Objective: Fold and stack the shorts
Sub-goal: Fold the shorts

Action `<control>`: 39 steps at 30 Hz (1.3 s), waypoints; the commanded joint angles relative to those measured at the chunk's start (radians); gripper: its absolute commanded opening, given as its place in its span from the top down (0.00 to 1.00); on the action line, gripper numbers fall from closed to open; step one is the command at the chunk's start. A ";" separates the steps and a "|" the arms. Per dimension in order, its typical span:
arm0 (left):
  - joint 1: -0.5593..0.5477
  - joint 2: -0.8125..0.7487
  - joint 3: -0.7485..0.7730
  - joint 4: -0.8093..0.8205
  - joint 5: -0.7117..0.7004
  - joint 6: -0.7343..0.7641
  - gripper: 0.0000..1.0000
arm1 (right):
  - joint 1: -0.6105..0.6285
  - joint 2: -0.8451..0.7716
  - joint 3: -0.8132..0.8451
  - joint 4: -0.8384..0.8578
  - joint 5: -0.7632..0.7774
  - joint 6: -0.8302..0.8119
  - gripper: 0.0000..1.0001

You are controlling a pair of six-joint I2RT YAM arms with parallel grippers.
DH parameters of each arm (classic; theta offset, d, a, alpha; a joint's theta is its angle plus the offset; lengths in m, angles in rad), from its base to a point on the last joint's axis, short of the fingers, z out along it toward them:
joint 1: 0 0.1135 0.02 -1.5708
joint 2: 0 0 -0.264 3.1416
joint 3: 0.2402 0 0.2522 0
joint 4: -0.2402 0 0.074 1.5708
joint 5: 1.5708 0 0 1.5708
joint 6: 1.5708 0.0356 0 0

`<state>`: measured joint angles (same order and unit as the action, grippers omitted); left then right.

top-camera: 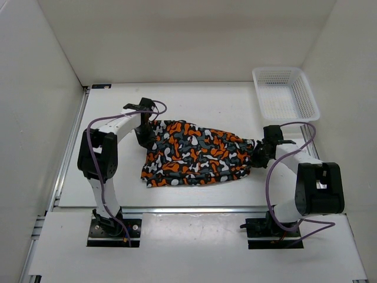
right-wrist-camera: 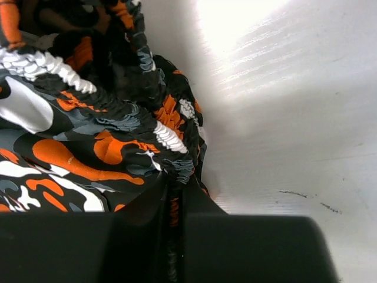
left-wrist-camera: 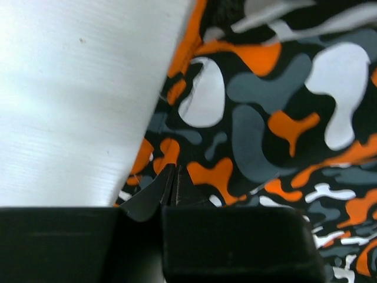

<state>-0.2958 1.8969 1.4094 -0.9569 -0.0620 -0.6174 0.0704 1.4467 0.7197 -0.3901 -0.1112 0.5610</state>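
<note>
Shorts [top-camera: 197,154] in orange, black and grey camouflage lie spread across the middle of the white table [top-camera: 194,100], pinched at both ends. At left, the left gripper [top-camera: 144,135] presses its jaws together on the leg hem, seemingly with only a thin bite of cloth. At right, the right gripper [top-camera: 259,152] is clamped on the gathered waistband. A white mesh basket [top-camera: 284,94] stands apart at far right. Such shallow grips could let fabric slip free during a lift, leaving a crooked fold.
</note>
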 commanded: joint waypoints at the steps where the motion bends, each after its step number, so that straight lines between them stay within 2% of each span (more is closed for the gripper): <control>1: 0.012 0.007 0.002 0.032 0.024 0.019 0.90 | 0.002 -0.015 0.037 -0.013 0.054 -0.012 1.00; 5: 0.012 0.031 -0.042 0.053 0.024 0.007 0.90 | 0.002 -0.075 0.063 -0.061 0.088 -0.058 1.00; 10: 0.043 -0.033 -0.075 0.063 0.011 -0.018 0.90 | 0.002 -0.117 0.147 -0.151 0.088 -0.134 1.00; 15: 0.086 0.014 -0.064 0.085 0.085 0.008 0.90 | 0.098 -0.117 0.308 -0.228 0.180 -0.191 1.00; 18: 0.075 0.080 -0.064 0.095 0.146 0.048 0.90 | 0.195 -0.073 0.434 -0.291 0.263 -0.205 1.00; 22: 0.041 0.090 -0.107 0.145 0.205 0.038 0.90 | 0.360 0.012 0.582 -0.354 0.355 -0.194 1.00; 26: 0.032 0.090 -0.139 0.158 0.205 0.016 0.90 | 0.540 0.143 0.751 -0.423 0.424 -0.184 1.00; 27: 0.032 0.090 -0.139 0.167 0.194 0.007 0.90 | 0.616 0.170 0.824 -0.432 0.445 -0.184 1.00; 32: 0.032 0.070 -0.139 0.167 0.194 0.007 0.90 | 0.836 0.357 1.013 -0.443 0.446 -0.184 1.00; 37: 0.032 0.070 -0.130 0.167 0.194 0.007 0.90 | 0.933 0.527 1.158 -0.443 0.426 -0.184 1.00; 39: 0.041 0.070 -0.130 0.167 0.194 0.007 0.90 | 0.956 0.561 1.167 -0.443 0.426 -0.184 1.00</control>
<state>-0.2543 1.9575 1.3071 -0.8368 0.1539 -0.6102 1.0172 1.9678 1.8393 -0.8047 0.3065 0.3840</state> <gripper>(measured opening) 0.109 0.146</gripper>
